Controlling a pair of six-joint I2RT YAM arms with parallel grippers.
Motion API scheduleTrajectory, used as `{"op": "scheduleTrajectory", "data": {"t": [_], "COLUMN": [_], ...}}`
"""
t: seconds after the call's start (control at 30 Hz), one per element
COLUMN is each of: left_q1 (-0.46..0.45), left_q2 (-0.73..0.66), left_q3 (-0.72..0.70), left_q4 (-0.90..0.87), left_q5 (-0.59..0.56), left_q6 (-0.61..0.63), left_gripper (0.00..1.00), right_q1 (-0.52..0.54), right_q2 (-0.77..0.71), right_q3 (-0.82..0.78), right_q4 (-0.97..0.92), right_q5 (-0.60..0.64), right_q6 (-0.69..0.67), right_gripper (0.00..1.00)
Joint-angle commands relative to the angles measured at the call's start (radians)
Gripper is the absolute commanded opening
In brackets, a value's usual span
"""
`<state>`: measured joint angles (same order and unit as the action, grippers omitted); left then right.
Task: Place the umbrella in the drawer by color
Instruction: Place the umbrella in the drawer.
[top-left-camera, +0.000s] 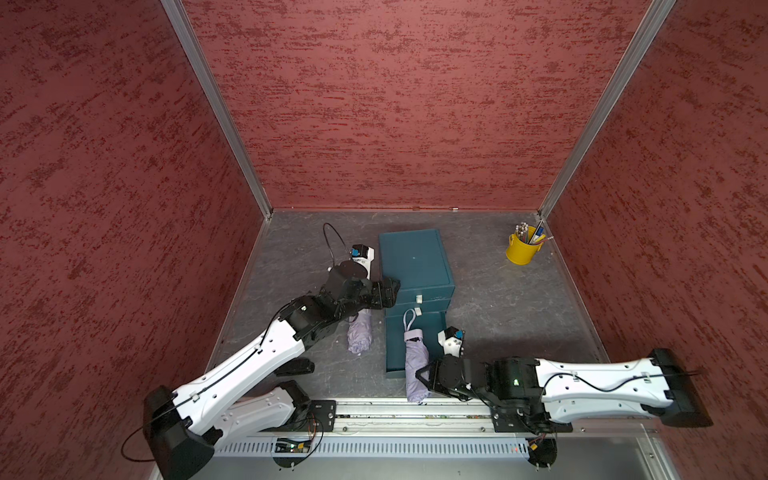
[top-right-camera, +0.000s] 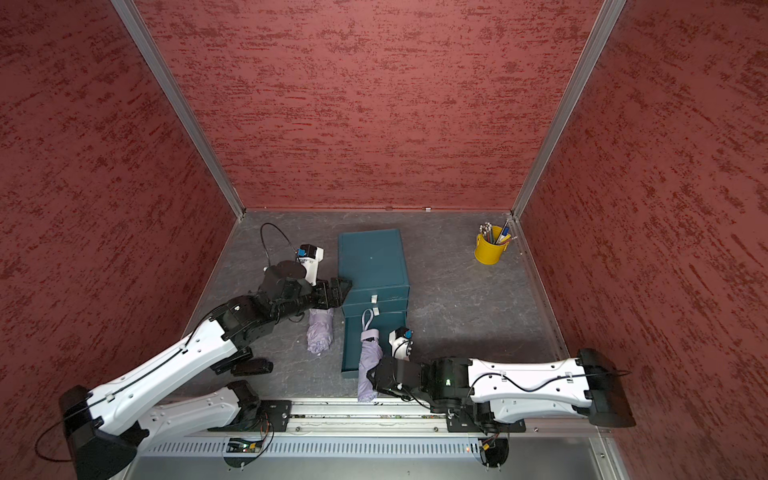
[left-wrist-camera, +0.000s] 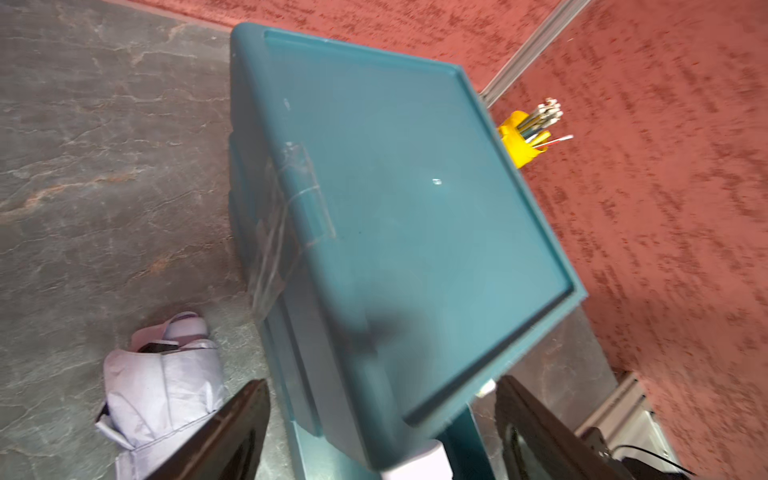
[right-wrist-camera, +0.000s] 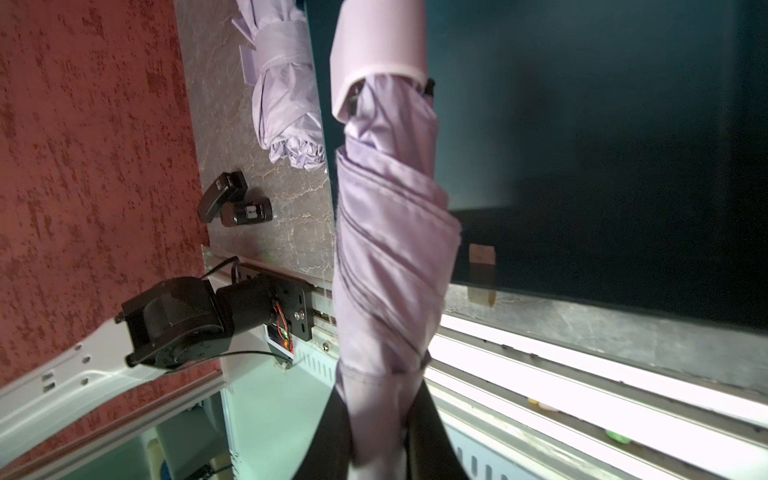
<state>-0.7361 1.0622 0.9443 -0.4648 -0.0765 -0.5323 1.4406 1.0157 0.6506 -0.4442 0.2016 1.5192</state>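
Here the right gripper (top-left-camera: 420, 374) clenched a lilac umbrella (top-left-camera: 415, 353) across the near edge of the open drawer (top-left-camera: 395, 345) — the left gripper (top-left-camera: 390, 287), jaws spread, hovered at the near-left corner of the cabinet (top-left-camera: 415, 257) — a second umbrella (top-left-camera: 360, 336) lay left of it

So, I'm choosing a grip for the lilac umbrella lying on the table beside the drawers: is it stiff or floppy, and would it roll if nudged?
The table umbrella looks loosely bunched, so its fabric probably gives and slips. The held umbrella juts straight from the right gripper, so a stiff core seems likely. Lumpy folds should curb rolling.
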Motion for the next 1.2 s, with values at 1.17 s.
{"op": "scheduleTrajectory", "data": {"t": [1.17], "left_q1": [0.056], "left_q2": [0.093], "left_q3": [-0.031], "left_q4": [0.003], "left_q5": [0.028], "left_q6": [0.087], "left_gripper": [0.72], "right_q1": [-0.298], "right_q2": [0.245], "right_q3": [0.086], "right_q4": [0.250], "right_q5": [-0.204], "right_q6": [-0.096], "right_gripper": [0.00]}}
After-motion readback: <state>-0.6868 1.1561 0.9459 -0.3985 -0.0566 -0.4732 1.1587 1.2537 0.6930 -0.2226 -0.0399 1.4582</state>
